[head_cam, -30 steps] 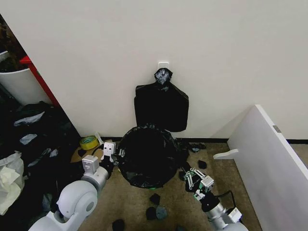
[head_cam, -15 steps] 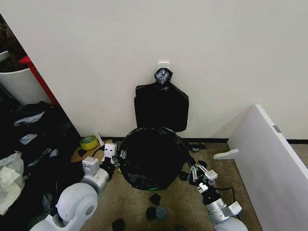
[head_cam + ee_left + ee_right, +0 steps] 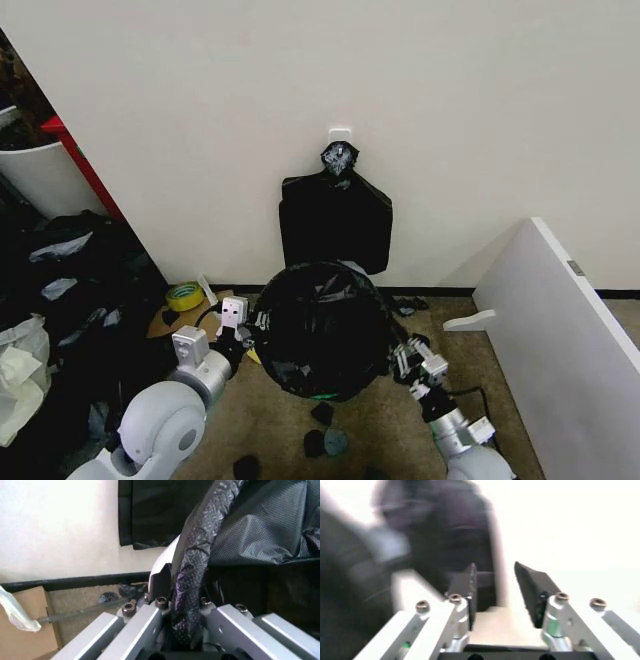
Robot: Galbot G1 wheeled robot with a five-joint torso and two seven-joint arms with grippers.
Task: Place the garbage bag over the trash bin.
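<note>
The garbage bag [image 3: 322,325] already drapes over the trash bin [image 3: 167,557], which stands on the floor against the wall, just below the flat bunch of black bags [image 3: 335,220] hanging from a wall hook. From my head view the bin is almost wholly cloaked in glossy black plastic, its mouth covered and the sides wrapped well down. My left pincer [image 3: 243,335] is at the bin's left side, and in my left wrist view it is clamped on a twisted rope of the bag's edge that runs up between my fingers, with a sliver of the bin's white rim showing just behind it. My right pincer [image 3: 495,592] is near the bin's right side, and in my right wrist view its fingers stand a little apart with nothing between them. I judge the task to be far along: the bag is on and over the rim. What seems left is to settle the bunched edge on the left so the plastic sits evenly round the rim, and then to let go. Whether the bag's far side is tucked down, I cannot tell.
</note>
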